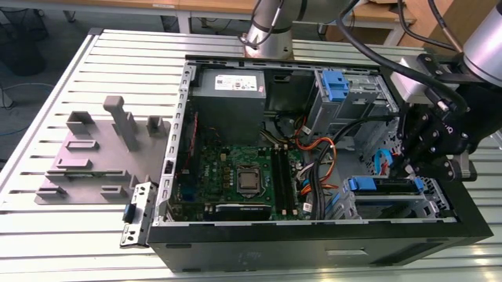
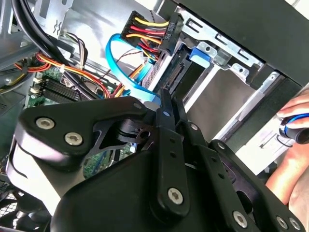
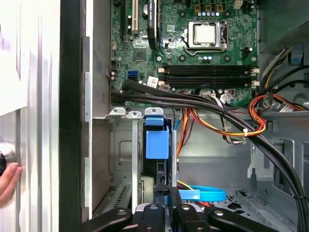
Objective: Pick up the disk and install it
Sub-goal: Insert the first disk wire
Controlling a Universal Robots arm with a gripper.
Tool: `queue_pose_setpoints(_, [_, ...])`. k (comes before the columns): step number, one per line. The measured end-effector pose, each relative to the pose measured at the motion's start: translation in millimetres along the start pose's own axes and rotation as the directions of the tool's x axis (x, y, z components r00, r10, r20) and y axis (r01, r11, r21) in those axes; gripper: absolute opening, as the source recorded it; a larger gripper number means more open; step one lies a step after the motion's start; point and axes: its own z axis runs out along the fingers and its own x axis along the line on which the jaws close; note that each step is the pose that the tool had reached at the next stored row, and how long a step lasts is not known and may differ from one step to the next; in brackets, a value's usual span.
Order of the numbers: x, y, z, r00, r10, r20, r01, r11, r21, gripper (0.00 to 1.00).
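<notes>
Your gripper (image 1: 410, 170) is closed at the end of the disk (image 3: 157, 145), standing on edge, partly in the case's drive bay (image 1: 392, 202). Any tilt could jam it or pinch the blue cable (image 2: 126, 60) nearby.

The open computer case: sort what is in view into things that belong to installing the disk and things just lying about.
Belongs to the job:
- the disk, in its blue carrier, standing in the drive bay
- the claw, at the disk's end

Just lying about:
- grey fixture block on the table
- bare blue bracket in the upper cage
- a hand outside the case
</notes>
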Motion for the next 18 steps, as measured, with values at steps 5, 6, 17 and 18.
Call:
queue_pose_setpoints(5, [0.1, 0.2, 2.2, 1.0000, -0.005, 0.0088, 0.005, 1.0000, 0.0005, 0.16])
queue_pose_setpoints(6, [0.2, 0.2, 2.8, 0.9999, -0.005, 0.0089, 0.005, 1.0000, 0.0005, 0.16])
queue_pose_setpoints(17, [2.5, 0.1, 5.9, 0.9999, -0.013, 0.0089, 0.013, 0.9999, 0.0006, 0.16])
queue_pose_setpoints(18, [2.5, 0.1, 6.0, 0.9999, -0.013, 0.0089, 0.013, 0.9999, 0.0006, 0.16])
